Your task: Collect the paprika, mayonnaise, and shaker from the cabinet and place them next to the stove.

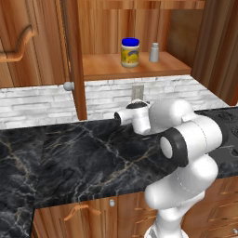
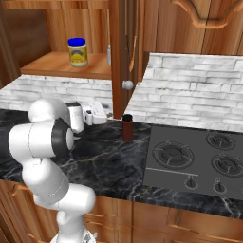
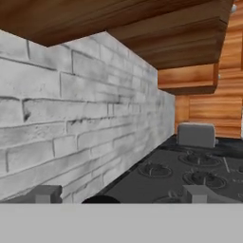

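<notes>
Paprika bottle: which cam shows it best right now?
Right base view: the paprika stands upright in full on the counter beside the stove. In the hand view, just its black cap peeks up between the open fingertips.

Slim dark paprika bottle upright on the counter just left of the black stove, blue-lidded yellow-labelled mayonnaise jar and small grey shaker upright, near each other on the open wooden cabinet shelf

Open cabinet: mayonnaise and shaker stand apart on the shelf, front unobstructed. Door projects over the counter; paprika stands beside the stove.
</notes>
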Tool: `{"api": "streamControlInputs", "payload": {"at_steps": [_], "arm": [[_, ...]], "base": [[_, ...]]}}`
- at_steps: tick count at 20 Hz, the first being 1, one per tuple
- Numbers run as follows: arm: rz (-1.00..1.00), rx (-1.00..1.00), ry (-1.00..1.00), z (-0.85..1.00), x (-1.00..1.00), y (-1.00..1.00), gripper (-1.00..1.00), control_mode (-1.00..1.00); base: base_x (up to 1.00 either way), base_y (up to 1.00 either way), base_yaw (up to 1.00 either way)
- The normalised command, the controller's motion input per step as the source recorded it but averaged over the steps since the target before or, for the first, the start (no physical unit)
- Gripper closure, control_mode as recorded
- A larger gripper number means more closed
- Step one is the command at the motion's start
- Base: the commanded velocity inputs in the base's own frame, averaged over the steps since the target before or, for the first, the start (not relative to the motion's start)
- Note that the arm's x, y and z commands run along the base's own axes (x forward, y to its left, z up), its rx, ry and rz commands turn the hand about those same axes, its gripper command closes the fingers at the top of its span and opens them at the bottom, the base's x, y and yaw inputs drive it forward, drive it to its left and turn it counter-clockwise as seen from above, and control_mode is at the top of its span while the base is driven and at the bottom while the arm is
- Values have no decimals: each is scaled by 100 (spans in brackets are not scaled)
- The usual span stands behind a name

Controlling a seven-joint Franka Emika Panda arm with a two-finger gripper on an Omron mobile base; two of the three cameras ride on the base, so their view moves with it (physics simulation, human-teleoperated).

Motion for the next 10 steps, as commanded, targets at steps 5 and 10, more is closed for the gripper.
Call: {"api": "streamControlInputs", "payload": {"at_steps": [5,10], "arm": [[0,0,0,5,-15,9,-100,-100],[0,3,2,16,-15,-6,-100,-100]], "base": [[0,0,0],[0,0,0]]}}
